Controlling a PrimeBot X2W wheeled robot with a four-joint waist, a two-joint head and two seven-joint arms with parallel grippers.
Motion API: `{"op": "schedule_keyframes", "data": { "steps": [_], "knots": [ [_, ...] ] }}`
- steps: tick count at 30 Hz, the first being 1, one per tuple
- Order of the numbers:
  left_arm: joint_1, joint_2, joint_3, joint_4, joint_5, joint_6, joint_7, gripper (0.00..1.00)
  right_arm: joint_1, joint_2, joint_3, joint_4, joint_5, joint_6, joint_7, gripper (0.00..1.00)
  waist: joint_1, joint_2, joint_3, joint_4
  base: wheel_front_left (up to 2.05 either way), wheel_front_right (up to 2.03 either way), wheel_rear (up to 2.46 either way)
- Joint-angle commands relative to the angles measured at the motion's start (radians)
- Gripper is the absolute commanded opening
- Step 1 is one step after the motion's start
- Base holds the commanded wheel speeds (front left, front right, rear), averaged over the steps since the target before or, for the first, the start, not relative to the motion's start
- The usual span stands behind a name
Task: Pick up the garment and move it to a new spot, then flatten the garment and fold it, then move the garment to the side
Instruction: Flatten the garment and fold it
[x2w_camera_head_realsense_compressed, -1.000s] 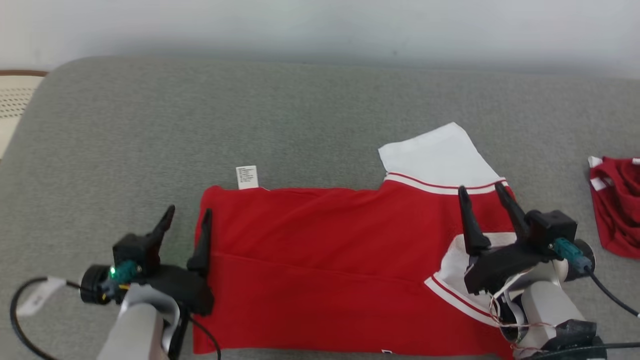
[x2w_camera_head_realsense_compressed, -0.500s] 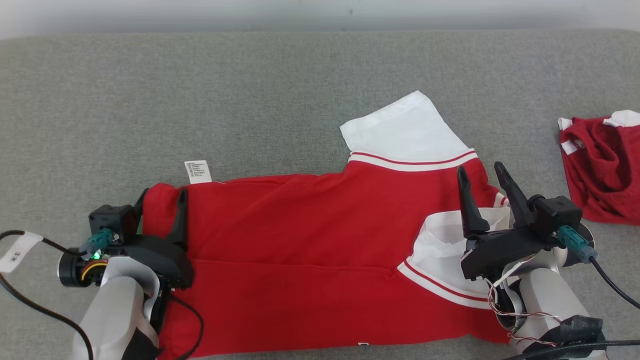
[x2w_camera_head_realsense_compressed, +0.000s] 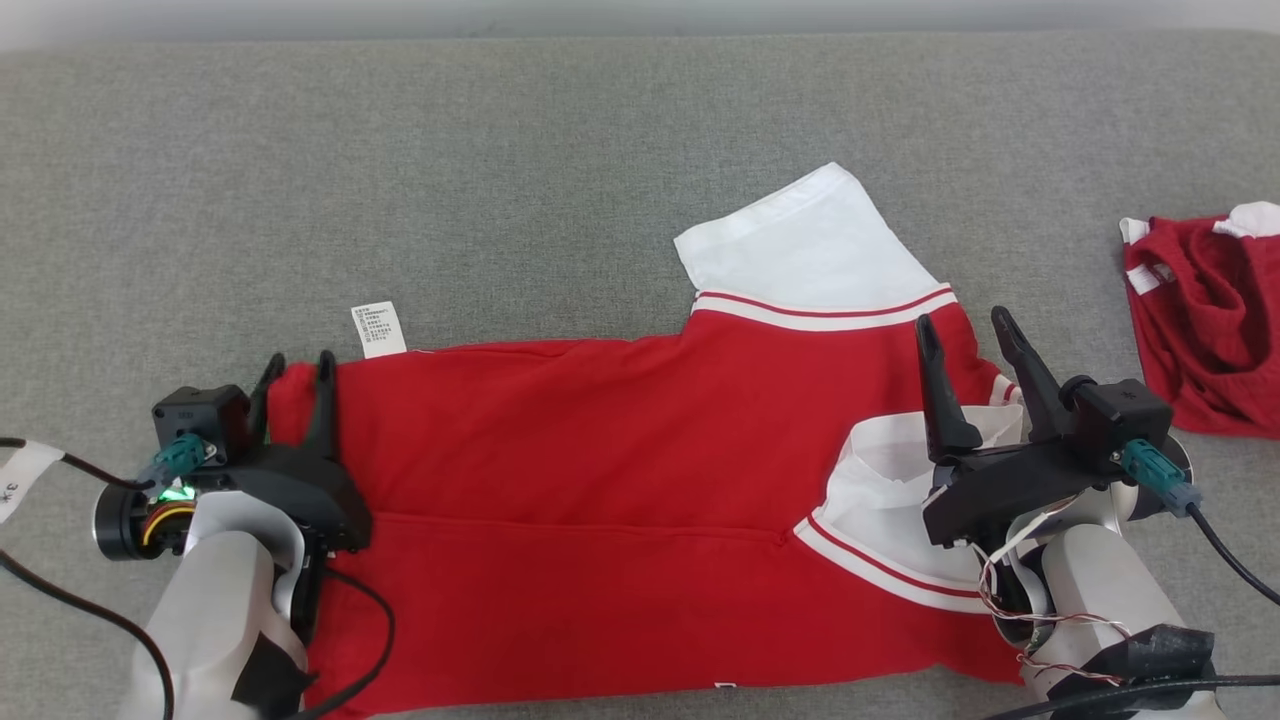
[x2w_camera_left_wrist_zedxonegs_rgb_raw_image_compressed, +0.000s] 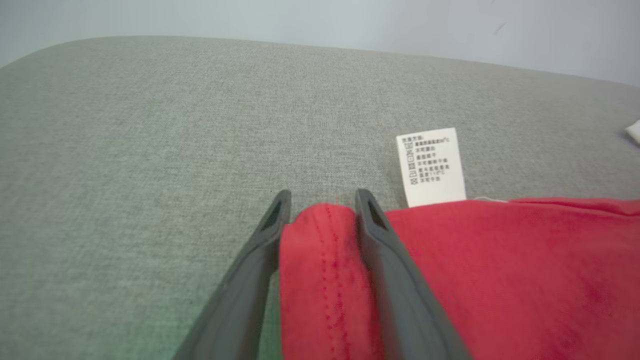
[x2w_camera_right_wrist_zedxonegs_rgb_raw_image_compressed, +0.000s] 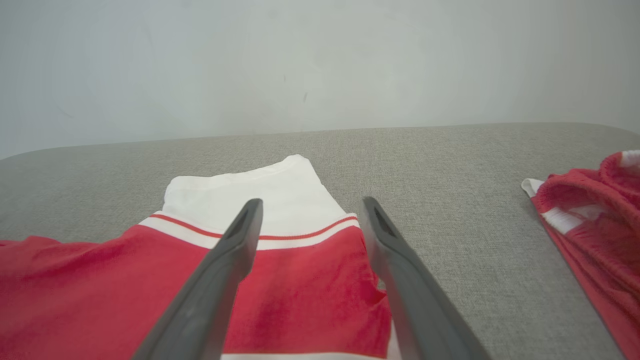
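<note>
Two sets of dark fingers over a red garment (x2w_camera_head_realsense_compressed: 600, 470), spread flat and lengthwise from left to right on a grey padded surface (x2w_camera_head_realsense_compressed: 400, 180). At the garment's far-left corner, left fingers (x2w_camera_left_wrist_zedxonegs_rgb_raw_image_compressed: 390, 280) drawn narrow, with a bunched fold of red hem filling the gap and touching both inner faces. Just right of that corner, a white care label (x2w_camera_head_realsense_compressed: 378, 329) lying flat on the grey weave past the far edge of the cloth. At the right end, right fingers (x2w_camera_right_wrist_zedxonegs_rgb_raw_image_compressed: 220, 280) spread wide with nothing gripped, held above the red chest panel beside the white collar (x2w_camera_head_realsense_compressed: 890, 470); cannot tell whether touching the cloth or just above it. Beyond their tips, a white sleeve (x2w_camera_head_realsense_compressed: 800, 245) with a red-striped band, angled toward the far side. Well apart at the far right of the surface, a second red-and-white garment (x2w_camera_head_realsense_compressed: 1210, 340) in a crumpled heap. Underneath everything, coarse grey upholstery, rounded at its far corners. Behind it, a plain pale wall (x2w_camera_right_wrist_zedxonegs_rgb_raw_image_compressed: 300, 60).
</note>
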Motion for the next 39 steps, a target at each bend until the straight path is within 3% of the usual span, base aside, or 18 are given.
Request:
{"op": "schedule_keyframes", "data": {
  "steps": [1,3,4,21,22,25,28,30,31,32,33,34,39],
  "knots": [
    [0.013,0.002,0.005,0.004,0.007,-0.006,-0.001,0.58,0.002,-0.001,-0.001,-0.001,0.004,-0.001,0.0,1.0,-0.0001,-0.0002,-0.002,0.003,0.0,0.0,0.0],
    [0.019,-0.004,0.016,0.009,-0.008,-0.005,-0.001,0.8,0.007,0.001,-0.003,0.0,0.004,-0.001,0.0,1.0,-0.0001,-0.0002,-0.005,0.007,0.0,0.0,0.0],
    [0.021,-0.008,0.021,0.009,-0.015,-0.006,-0.001,1.0,0.01,0.001,-0.004,0.001,0.004,-0.001,0.0,1.0,-0.0001,-0.0002,-0.008,0.01,0.0,0.0,0.0],
    [0.052,-0.041,0.064,0.024,-0.127,-0.07,-0.001,1.0,0.032,0.0,-0.006,0.004,0.023,-0.001,0.0,1.0,-0.0001,-0.0002,-0.045,0.039,0.0,0.0,0.0],
    [0.048,-0.041,0.061,0.028,-0.128,-0.074,-0.001,0.93,0.03,-0.002,-0.005,0.004,0.024,-0.001,0.0,1.0,-0.0001,-0.0002,-0.044,0.039,0.0,0.0,0.0],
    [0.03,-0.042,0.047,0.042,-0.128,-0.077,-0.001,0.6,0.025,-0.002,-0.003,0.001,0.02,-0.001,0.0,1.0,-0.0001,-0.0002,-0.04,0.037,0.0,0.0,0.0],
    [0.013,-0.042,0.034,0.046,-0.111,-0.074,-0.001,0.53,0.015,-0.004,-0.001,-0.001,0.023,-0.001,0.0,1.0,-0.0001,-0.0002,-0.032,0.032,0.0,0.0,0.0],
    [0.005,-0.042,0.021,0.048,-0.098,-0.071,-0.001,0.35,0.012,-0.006,0.0,-0.003,0.025,-0.001,0.0,1.0,-0.0001,-0.0002,-0.026,0.029,0.0,0.0,0.0],
    [0.005,-0.042,0.021,0.048,-0.098,-0.071,-0.001,0.35,0.012,-0.006,0.0,-0.003,0.025,-0.001,0.0,1.0,-0.0001,-0.0002,-0.026,0.029,0.0,0.0,0.0],
    [0.003,-0.042,0.017,0.058,-0.094,-0.071,-0.001,0.25,0.012,-0.008,0.001,0.0,0.025,-0.001,0.0,1.0,-0.0001,-0.0002,-0.024,0.029,0.0,0.0,0.0],
    [-0.002,-0.042,0.015,0.065,-0.089,-0.071,-0.001,0.06,0.007,-0.011,0.002,0.004,0.027,-0.001,0.0,1.0,-0.0001,-0.0002,-0.022,0.028,0.0,0.0,0.0],
    [-0.008,-0.042,0.015,0.069,-0.09,-0.071,-0.001,0.0,-0.002,-0.014,-0.002,0.008,0.031,-0.001,0.0,1.0,-0.0001,-0.0002,-0.02,0.027,0.0,0.0,0.0],
    [-0.007,-0.041,0.024,0.025,-0.068,-0.048,-0.001,0.0,-0.075,-0.057,-0.032,0.048,0.041,-0.001,0.0,1.0,-0.0001,-0.0002,-0.009,0.039,0.0,0.0,0.0]
  ]
}}
